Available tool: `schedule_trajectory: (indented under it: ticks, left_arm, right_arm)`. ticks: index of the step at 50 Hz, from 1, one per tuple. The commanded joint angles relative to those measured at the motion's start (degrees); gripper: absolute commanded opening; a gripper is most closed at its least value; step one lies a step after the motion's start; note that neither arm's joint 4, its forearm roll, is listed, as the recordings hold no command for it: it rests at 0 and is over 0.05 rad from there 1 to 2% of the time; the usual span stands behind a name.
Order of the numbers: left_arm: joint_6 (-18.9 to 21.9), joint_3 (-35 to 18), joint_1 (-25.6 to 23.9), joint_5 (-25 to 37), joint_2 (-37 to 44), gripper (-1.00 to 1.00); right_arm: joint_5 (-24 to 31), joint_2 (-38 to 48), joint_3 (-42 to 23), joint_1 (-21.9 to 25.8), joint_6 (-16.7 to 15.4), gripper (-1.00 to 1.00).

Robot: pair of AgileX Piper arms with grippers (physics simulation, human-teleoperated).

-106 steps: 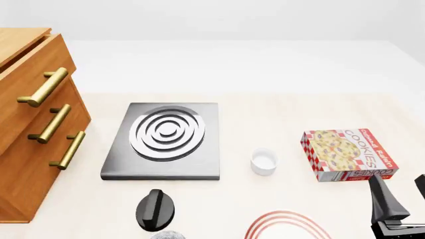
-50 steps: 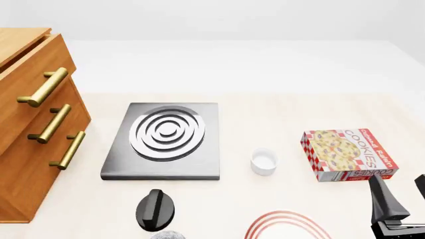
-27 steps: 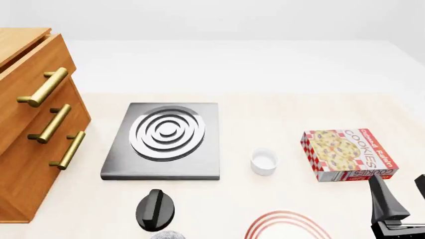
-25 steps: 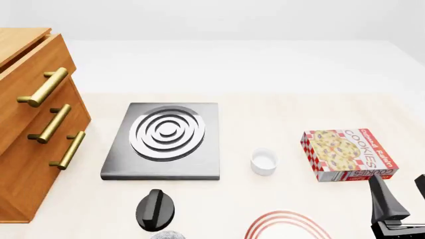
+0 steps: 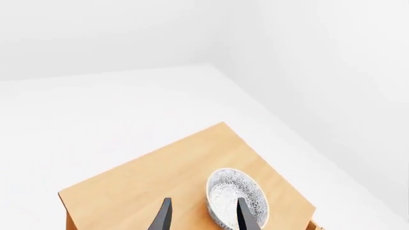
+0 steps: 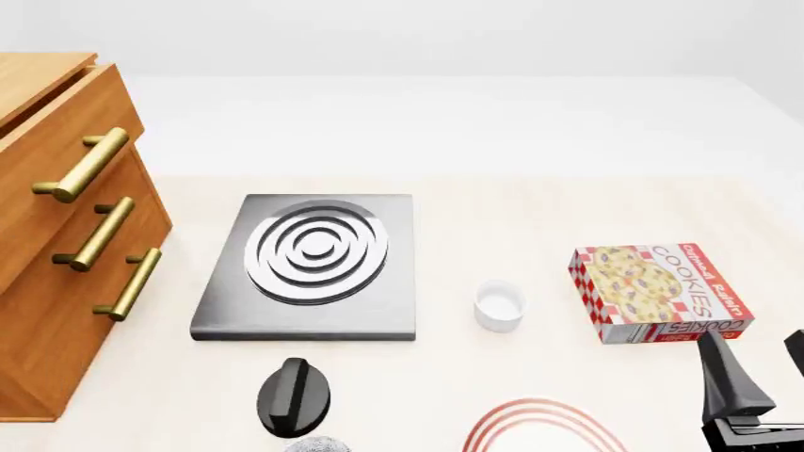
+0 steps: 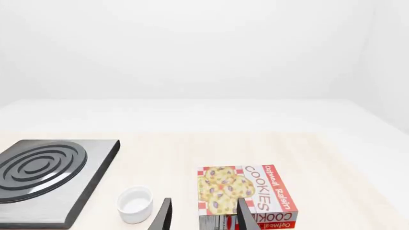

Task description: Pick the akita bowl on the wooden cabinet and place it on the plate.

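Note:
In the left wrist view the akita bowl [image 5: 235, 197], grey-and-white and lacy, stands on the flat top of the wooden cabinet [image 5: 153, 179]. My left gripper [image 5: 203, 218] hovers open over it, one fingertip [image 5: 244, 216] across the bowl's rim and the other over bare wood. The front view shows the cabinet [image 6: 63, 235] at the far left, but neither its top's bowl nor the left gripper. The plate [image 6: 540, 409], white with red rings, lies at the near edge, partly cut off. My right gripper [image 6: 760, 372] stands open and empty, right of the plate.
A grey stove slab [image 6: 312, 268] with silver rings lies mid-table. A small white cup [image 6: 499, 305] and a cookies box [image 6: 660, 292] sit to its right. A black knob-like object [image 6: 296, 395] and a grey speckled shape [image 6: 320, 444] are at the near edge.

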Motion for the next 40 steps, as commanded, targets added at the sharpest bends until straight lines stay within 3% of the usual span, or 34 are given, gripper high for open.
schedule_trajectory:
  ticks: [1, 40]
  left_arm:
    - [-0.04, -0.64, -0.63, -0.38, 1.70, 1.00]
    - [1.04, 1.28, -4.34, -2.36, 4.22, 1.00]
  right_arm:
    - [0.00, 0.00, 0.00, 0.02, 0.00, 1.00]
    - [0.00, 0.00, 0.00, 0.00, 0.00, 1.00]
